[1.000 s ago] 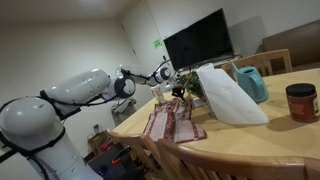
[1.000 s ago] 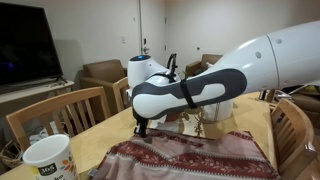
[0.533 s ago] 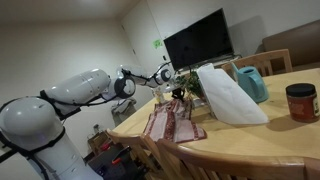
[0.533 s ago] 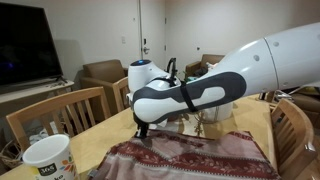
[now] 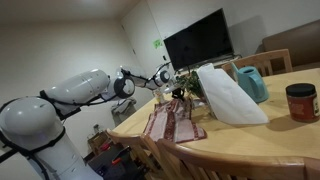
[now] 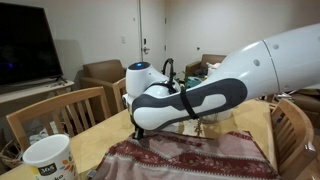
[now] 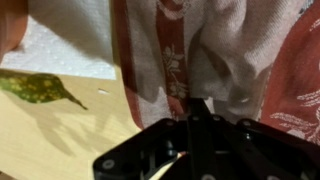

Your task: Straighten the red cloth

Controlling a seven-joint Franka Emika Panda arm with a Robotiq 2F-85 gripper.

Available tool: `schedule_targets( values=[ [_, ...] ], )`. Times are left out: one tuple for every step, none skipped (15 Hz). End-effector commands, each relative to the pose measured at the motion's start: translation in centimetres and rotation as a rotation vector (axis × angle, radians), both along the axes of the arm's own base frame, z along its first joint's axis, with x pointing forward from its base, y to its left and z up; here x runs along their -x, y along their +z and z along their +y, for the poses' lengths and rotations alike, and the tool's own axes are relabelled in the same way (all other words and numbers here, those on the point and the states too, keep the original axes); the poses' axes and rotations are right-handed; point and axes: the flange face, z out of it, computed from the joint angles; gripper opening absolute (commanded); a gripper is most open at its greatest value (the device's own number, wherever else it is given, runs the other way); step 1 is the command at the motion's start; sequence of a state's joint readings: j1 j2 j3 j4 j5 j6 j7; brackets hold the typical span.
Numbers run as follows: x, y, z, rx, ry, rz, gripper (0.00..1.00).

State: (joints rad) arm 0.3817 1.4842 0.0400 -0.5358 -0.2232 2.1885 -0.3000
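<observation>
The red cloth [image 5: 172, 123] lies wrinkled at the near corner of the wooden table, dull red with paler patterned stripes; it also shows in an exterior view [image 6: 190, 158]. My gripper [image 6: 142, 131] is down at the cloth's far edge, and in an exterior view [image 5: 179, 96] it sits just above the cloth's far end. In the wrist view the cloth [image 7: 290, 90] is bunched into a raised fold. The gripper [image 7: 195, 102] has its fingers closed together on that fold.
A large white bag-like sheet [image 5: 228, 95], a teal jug [image 5: 250, 82] and a red jar [image 5: 301, 102] stand beyond the cloth. A white mug [image 6: 48, 160] sits near the table edge. Wooden chairs [image 6: 60, 110] ring the table. A green leaf [image 7: 35, 88] lies beside the cloth.
The arm has shifted slightly sideways over the cloth; the cloth's edge stays bunched at the fingers.
</observation>
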Motion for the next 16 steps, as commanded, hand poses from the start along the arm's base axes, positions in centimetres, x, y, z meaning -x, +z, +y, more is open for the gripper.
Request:
schedule_targets(
  values=[
    [0.46,-1.69,0.27,0.034,0.067,-0.03,0.0],
    [0.45,-1.75,0.28,0.038,0.074,-0.037,0.0],
    [0.4,-1.76,0.32,0.047,0.082,-0.054,0.0],
    [0.35,-1.77,0.34,0.057,0.093,-0.068,0.0],
    [0.25,-1.59,0.38,0.068,0.099,-0.084,0.0],
    [0.14,-1.52,0.35,0.091,0.1,-0.109,0.0],
    [0.07,-1.5,0.31,0.109,0.108,-0.129,0.0],
    [-0.05,-1.41,0.24,0.131,0.11,-0.153,0.0],
    [-0.13,-1.41,0.08,0.16,0.111,-0.173,0.0],
    [-0.16,-1.48,-0.06,0.177,0.111,-0.18,0.0],
    [-0.18,-1.59,-0.19,0.197,0.112,-0.191,0.0],
    [-0.16,-1.71,-0.31,0.212,0.112,-0.196,0.0],
    [-0.13,-1.81,-0.36,0.225,0.114,-0.199,0.0],
    [-0.12,-1.85,-0.36,0.231,0.111,-0.204,0.0],
    [-0.13,-1.84,-0.44,0.247,0.11,-0.209,0.0],
    [-0.13,-1.83,-0.5,0.264,0.11,-0.212,0.0]
  ],
)
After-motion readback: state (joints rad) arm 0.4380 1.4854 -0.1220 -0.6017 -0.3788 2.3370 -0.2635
